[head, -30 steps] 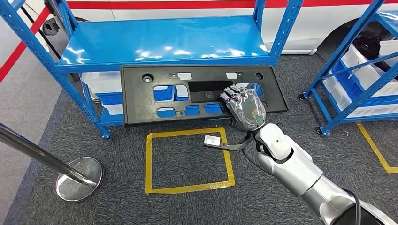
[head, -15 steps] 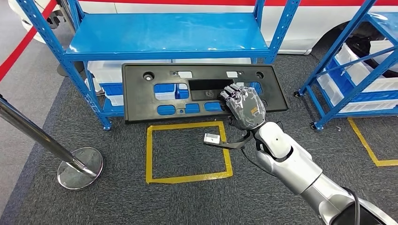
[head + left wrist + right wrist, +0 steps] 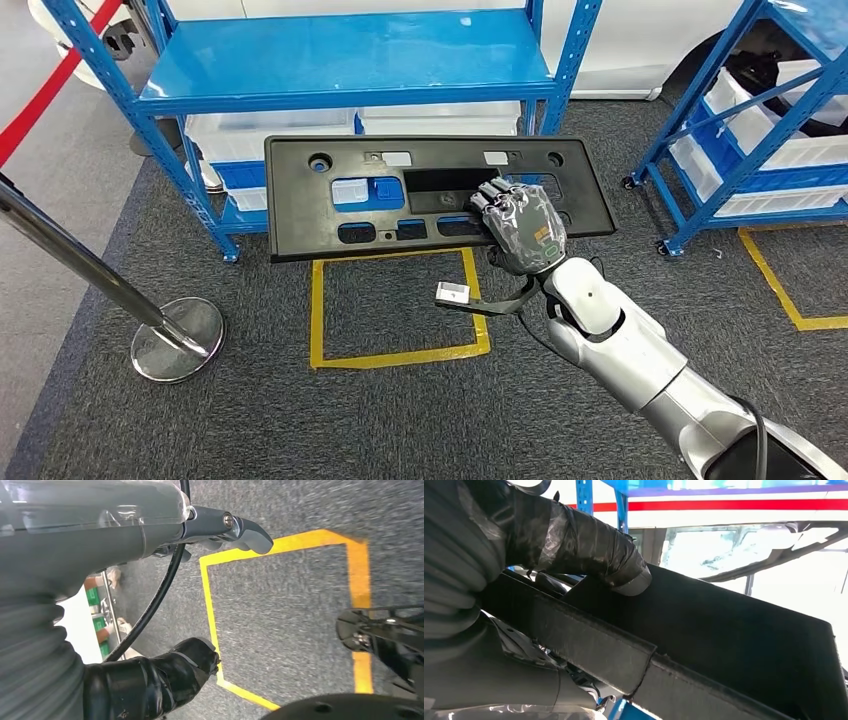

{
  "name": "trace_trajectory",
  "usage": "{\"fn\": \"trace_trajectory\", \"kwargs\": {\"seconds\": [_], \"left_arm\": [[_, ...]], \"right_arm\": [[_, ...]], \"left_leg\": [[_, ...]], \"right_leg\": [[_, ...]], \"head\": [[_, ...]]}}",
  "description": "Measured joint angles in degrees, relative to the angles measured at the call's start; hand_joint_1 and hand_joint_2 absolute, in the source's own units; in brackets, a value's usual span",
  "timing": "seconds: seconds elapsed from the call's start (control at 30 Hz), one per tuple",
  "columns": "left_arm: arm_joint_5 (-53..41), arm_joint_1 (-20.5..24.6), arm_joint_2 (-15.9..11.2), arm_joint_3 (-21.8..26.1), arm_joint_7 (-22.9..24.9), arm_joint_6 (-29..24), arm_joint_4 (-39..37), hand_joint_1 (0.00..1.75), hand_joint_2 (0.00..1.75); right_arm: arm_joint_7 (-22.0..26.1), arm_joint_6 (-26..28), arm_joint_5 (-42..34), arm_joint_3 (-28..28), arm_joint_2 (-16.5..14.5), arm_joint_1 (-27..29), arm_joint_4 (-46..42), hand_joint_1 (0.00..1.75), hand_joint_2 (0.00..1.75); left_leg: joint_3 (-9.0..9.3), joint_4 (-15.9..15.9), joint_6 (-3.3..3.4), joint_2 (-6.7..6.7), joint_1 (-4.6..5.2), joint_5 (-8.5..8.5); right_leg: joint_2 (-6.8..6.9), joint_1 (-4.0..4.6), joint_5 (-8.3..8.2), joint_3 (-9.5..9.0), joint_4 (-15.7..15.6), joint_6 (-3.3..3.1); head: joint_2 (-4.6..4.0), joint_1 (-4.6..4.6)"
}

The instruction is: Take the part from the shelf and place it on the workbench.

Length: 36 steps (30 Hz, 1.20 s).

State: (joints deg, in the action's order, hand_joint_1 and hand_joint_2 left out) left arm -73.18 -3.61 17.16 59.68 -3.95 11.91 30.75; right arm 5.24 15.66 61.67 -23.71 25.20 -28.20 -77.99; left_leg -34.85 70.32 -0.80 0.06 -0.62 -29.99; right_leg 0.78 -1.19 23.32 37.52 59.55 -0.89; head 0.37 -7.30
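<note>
Part: we see the long black plastic panel (image 3: 400, 195) held clear of the blue shelf (image 3: 340, 60), in the air over the grey carpet (image 3: 250, 420) and the yellow taped square (image 3: 318, 310).
Right hand: our right hand (image 3: 520, 225) grips the panel near its right end, fingers (image 3: 495, 195) hooked over the edge of the central opening.
Left hand: our left hand (image 3: 165, 540) hangs beside the body with nothing in it; the thumb and the dark fingers (image 3: 165, 672) stand apart.
Risk, tilt: we judge the grip is well off-centre, so the long free left end could droop or swing as we turn, and twist the panel out of the fingers.
Risk, collision: the far edge sits close to the shelf's blue uprights (image 3: 205, 195), and the steel stanchion (image 3: 90, 270) stands near the left end; a wide swing could clip either.
Risk, bracket: a rigid black bracket with the small wrist camera sticks out from the wrist and could snag.
Head view adds: the whole panel, its cut-outs, and its place relative to shelf and floor marks.
Right wrist view adds: a taped finger (image 3: 589, 545) pressing on the panel's dark rim (image 3: 589, 645) from close in.
Left wrist view adds: the floor tape below the idle hand.
Desk: we cannot say where it stands.
</note>
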Motion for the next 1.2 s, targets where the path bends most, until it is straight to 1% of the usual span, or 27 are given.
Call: {"fn": "trace_trajectory", "kwargs": {"seconds": [0.07, 0.1, 0.13, 0.2, 0.23, 0.27, 0.33, 0.37, 0.4, 0.43, 0.47, 0.5, 0.53, 0.6, 0.63, 0.7, 0.73, 0.77, 0.87, 0.9, 0.93, 0.97, 1.0, 1.03, 1.1, 1.13, 1.2], "left_arm": [[0.00, 0.09, 0.00, 0.01, -0.02, 0.01, 0.09, 0.00, 1.75], [0.00, 0.12, 0.00, 0.02, -0.03, 0.02, 0.13, 0.00, 1.75], [0.00, 0.14, 0.00, 0.02, -0.05, 0.03, 0.13, 0.00, 1.75], [-0.03, 0.14, 0.02, 0.07, -0.11, 0.05, 0.13, 0.00, 1.75], [-0.10, 0.16, 0.03, 0.13, -0.16, 0.05, 0.14, 0.00, 1.75], [-0.25, 0.18, 0.05, 0.21, -0.21, 0.06, 0.14, 0.00, 1.75], [-0.65, 0.25, 0.07, 0.44, -0.40, 0.07, 0.14, 0.00, 1.75], [-0.88, 0.27, 0.07, 0.58, -0.49, 0.07, 0.14, 0.00, 1.75], [-1.06, 0.29, 0.07, 0.73, -0.58, 0.07, 0.13, 0.00, 1.75], [-1.22, 0.32, 0.07, 0.85, -0.64, 0.07, 0.13, 0.00, 1.75], [-1.32, 0.36, 0.07, 0.95, -0.68, 0.07, 0.13, 0.00, 1.75], [-1.36, 0.42, 0.07, 1.00, -0.70, 0.07, 0.13, 0.00, 1.75], [-1.39, 0.50, 0.10, 1.03, -0.72, 0.07, 0.13, 0.00, 1.75], [-1.39, 0.60, 0.18, 1.11, -0.77, 0.07, 0.13, 0.00, 1.75], [-1.36, 0.64, 0.22, 1.19, -0.85, 0.08, 0.13, 0.00, 1.75], [-1.16, 0.67, 0.21, 1.46, -1.32, 0.37, 0.13, 0.00, 1.75], [-1.01, 0.70, 0.19, 1.69, -1.65, 0.64, 0.13, 0.00, 1.75], [-0.89, 0.70, 0.16, 1.95, -1.97, 0.94, 0.13, 0.00, 1.75], [-0.77, 0.69, 0.12, 2.53, -2.40, 1.37, 0.11, 0.00, 1.75], [-0.77, 0.69, 0.11, 2.63, -2.47, 1.40, 0.11, 0.00, 1.75], [-0.77, 0.70, 0.10, 2.70, -2.53, 1.44, 0.11, 0.00, 1.75], [-0.77, 0.72, 0.09, 2.76, -2.57, 1.46, 0.11, 0.00, 1.75], [-0.77, 0.76, 0.06, 2.82, -2.58, 1.47, 0.11, 0.00, 1.75], [-0.77, 0.82, 0.02, 2.89, -2.58, 1.48, 0.11, 0.00, 1.75], [-0.83, 0.83, -0.05, 3.16, -2.60, 1.49, 0.08, 0.00, 1.75], [-0.89, 0.83, -0.08, 3.35, -2.61, 1.49, 0.05, 0.00, 1.75], [-0.99, 0.85, -0.08, 3.70, -2.63, 1.49, -0.02, 0.00, 1.75]], "right_arm": [[-0.01, 0.01, -0.02, 0.00, 0.03, -0.06, -0.02, 1.75, 1.75], [-0.01, 0.01, -0.03, 0.00, 0.04, -0.12, -0.03, 1.75, 1.75], [0.01, 0.01, -0.03, 0.00, 0.06, -0.19, -0.03, 1.75, 1.75], [0.04, -0.01, -0.03, 0.00, 0.10, -0.27, 0.04, 1.75, 1.75], [0.08, -0.02, -0.02, 0.00, 0.17, -0.30, 0.14, 1.75, 1.75], [0.11, -0.03, 0.02, 0.00, 0.24, -0.31, 0.26, 1.75, 1.75], [0.16, -0.04, 0.11, 0.00, 0.34, -0.38, 0.55, 1.75, 1.75], [0.16, -0.05, 0.14, -0.01, 0.34, -0.39, 0.68, 1.75, 1.75], [0.16, -0.05, 0.14, -0.02, 0.35, -0.41, 0.84, 1.75, 1.75], [0.16, -0.05, 0.14, -0.03, 0.35, -0.44, 0.99, 1.75, 1.75], [0.16, -0.05, 0.15, -0.04, 0.35, -0.52, 1.13, 1.75, 1.75], [0.16, -0.05, 0.15, -0.05, 0.35, -0.67, 1.24, 1.75, 1.75], [0.16, -0.05, 0.16, -0.06, 0.35, -0.93, 1.30, 1.75, 1.75], [0.18, -0.04, 0.17, -0.07, 0.35, -1.49, 1.31, 1.75, 1.75], [0.20, -0.04, 0.17, -0.07, 0.36, -1.74, 1.33, 1.75, 1.75], [0.24, -0.09, 0.15, -0.12, 0.35, -2.01, 1.48, 1.75, 1.75], [0.31, -0.12, 0.14, -0.19, 0.34, -2.13, 1.59, 1.75, 1.75], [0.37, -0.14, 0.10, -0.27, 0.33, -2.19, 1.69, 1.75, 1.75], [0.48, -0.15, -0.02, -0.43, 0.33, -2.29, 1.90, 1.75, 1.75], [0.48, -0.15, -0.03, -0.46, 0.33, -2.27, 2.00, 1.75, 1.75], [0.49, -0.16, -0.03, -0.49, 0.33, -2.25, 2.10, 1.75, 1.75], [0.51, -0.17, -0.05, -0.52, 0.33, -2.23, 2.21, 1.75, 1.75], [0.52, -0.19, -0.11, -0.54, 0.33, -2.22, 2.29, 1.75, 1.75], [0.53, -0.21, -0.25, -0.55, 0.33, -2.23, 2.33, 1.75, 1.75], [0.54, -0.39, -0.72, -0.55, 0.33, -2.38, 2.36, 1.75, 1.75], [0.55, -0.53, -0.96, -0.56, 0.33, -2.46, 2.36, 1.75, 1.75], [0.60, -0.86, -1.25, -0.59, 0.32, -2.54, 2.38, 1.75, 1.75]], "left_leg": [[5.80, -8.40, 0.39, -0.14, 0.14, 0.12], [7.39, -11.23, 0.61, -0.22, 0.27, -0.50], [7.93, -12.67, 0.87, -0.28, 0.44, -0.89], [7.11, -13.24, 1.66, -0.16, 0.41, 0.17], [6.51, -13.39, 2.25, -0.02, 0.33, 0.96], [5.76, -13.57, 2.76, 0.14, 0.23, 1.85], [3.87, -13.52, 3.46, 0.31, 0.35, 3.53], [2.81, -13.40, 3.53, 0.34, 0.48, 4.29], [1.71, -13.20, 3.54, 0.36, 0.60, 5.02], [0.56, -12.92, 3.52, 0.37, 0.69, 5.69], [-0.61, -12.58, 3.45, 0.37, 0.76, 6.32], [-1.72, -12.20, 3.34, 0.36, 0.81, 6.92], [-2.66, -11.84, 3.17, 0.34, 0.88, 7.48], [-3.69, -11.55, 2.65, 0.33, 0.96, 8.65], [-3.85, -11.73, 2.30, 0.34, 0.92, 9.24], [-4.00, -12.23, 1.56, 0.34, 0.80, 10.12], [-4.32, -11.92, 1.18, 0.27, 0.74, 9.41], [-4.80, -10.73, 0.82, 0.19, 0.68, 7.56], [-7.12, -1.46, -0.14, 0.06, 0.27, -0.68], [-7.63, 1.83, -0.40, 0.07, 0.12, -1.55], [-7.51, 3.79, -0.61, 0.08, -0.02, -0.98], [-6.46, 3.81, -0.76, 0.09, -0.16, 0.52], [-4.30, 1.67, -0.82, 0.08, -0.30, 2.11], [-1.35, -2.06, -0.78, -0.22, -0.41, 2.83], [3.85, -9.52, -0.37, -1.15, -0.45, 1.95], [5.05, -11.52, -0.04, -1.50, -0.35, 1.18], [5.22, -12.59, 0.95, -1.13, -0.27, 1.08]], "right_leg": [[-0.03, 0.08, -1.00, 1.06, 0.35, 0.57], [-0.01, 0.09, -1.55, 1.26, 0.32, 0.90], [0.02, 0.07, -2.19, 1.36, 0.09, 1.26], [-0.03, -0.02, -2.99, 1.64, -0.38, 1.97], [-0.14, -0.07, -1.84, 2.11, 0.18, 2.21], [-0.25, -0.09, 0.48, 2.76, 1.78, 2.37], [-0.40, -0.17, 6.92, 4.32, 8.25, 2.55], [-0.43, -0.17, 8.89, 4.81, 11.95, 2.65], [-0.45, -0.14, 9.40, 4.83, 14.87, 2.70], [-0.46, -0.12, 8.50, 4.11, 16.19, 2.66], [-0.47, -0.08, 6.86, 2.54, 15.79, 2.53], [-0.48, -0.02, 5.45, -0.10, 13.37, 2.26], [-0.49, 0.16, 5.37, -3.39, 9.47, 1.90], [-0.44, 0.59, 7.37, -8.92, 1.39, 1.35], [-0.41, 0.85, 8.37, -10.04, -0.92, 1.15], [-0.28, 0.89, 7.73, -9.72, -2.16, 0.65], [-0.20, 0.75, 7.10, -9.29, -2.49, 0.24], [-0.11, 0.57, 6.30, -8.76, -2.76, -0.17], [-0.03, 0.40, 4.14, -6.55, -2.81, -0.66], [-0.01, 0.39, 3.53, -5.75, -2.69, -0.57], [0.01, 0.37, 2.97, -4.93, -2.51, -0.42], [0.02, 0.32, 2.49, -4.13, -2.27, -0.21], [0.03, 0.26, 2.07, -3.40, -1.96, 0.05], [-0.04, 0.18, 1.76, -2.70, -1.58, 0.33], [-0.29, 0.18, 1.28, -1.69, -0.83, 1.00], [-0.44, 0.24, 0.99, -1.39, -0.66, 1.39], [-0.72, 0.27, 0.40, -1.08, -0.61, 2.19]], "head": [[0.00, -0.01], [0.00, -0.02], [0.01, -0.02], [0.01, -0.04], [0.00, -0.03], [-0.01, -0.05], [-0.01, -0.05], [-0.01, -0.05], [-0.01, -0.05], [-0.01, -0.05], [-0.01, -0.04], [-0.01, -0.05], [0.00, -0.04], [0.00, -0.03], [0.00, -0.03], [-0.01, -0.05], [-0.01, -0.04], [-0.02, -0.03], [-0.02, 0.04], [-0.02, 0.04], [-0.02, 0.04], [-0.02, 0.05], [-0.02, 0.04], [-0.02, 0.05], [-0.02, 0.03], [-0.02, 0.02], [-0.02, -0.01]]}}
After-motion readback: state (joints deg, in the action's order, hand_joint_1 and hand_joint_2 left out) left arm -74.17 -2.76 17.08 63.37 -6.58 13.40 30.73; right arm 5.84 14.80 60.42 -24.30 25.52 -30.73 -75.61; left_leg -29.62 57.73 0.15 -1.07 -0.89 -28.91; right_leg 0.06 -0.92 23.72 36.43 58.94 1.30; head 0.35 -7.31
